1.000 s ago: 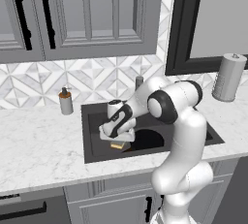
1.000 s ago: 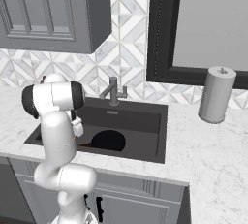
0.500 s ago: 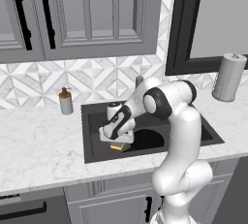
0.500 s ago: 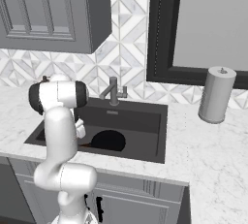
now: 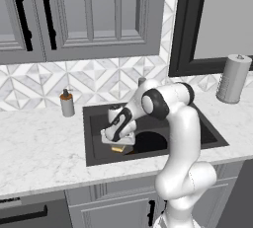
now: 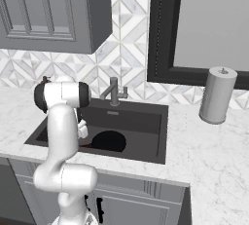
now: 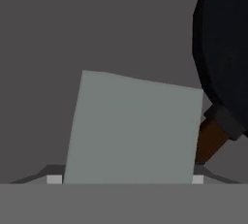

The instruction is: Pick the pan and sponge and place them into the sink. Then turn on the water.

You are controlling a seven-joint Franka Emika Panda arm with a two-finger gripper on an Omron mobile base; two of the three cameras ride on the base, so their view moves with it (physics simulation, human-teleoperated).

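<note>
Since a second ago the arm has leaned forward a little while the gripper (image 5: 118,143) stays low inside the sink (image 5: 94,116), over the sponge (image 5: 117,149). From the hand camera the sponge's grey-green face (image 7: 133,131) is held between the finger tips, just beside the pan (image 7: 225,43), whose brown handle starts at its right edge. Both items are in the basin because that is where the task wants them. Jaws press against both sides of the sponge, so it is still gripped. No stream runs from the faucet (image 6: 114,91), so the water is probably still to come.
</note>
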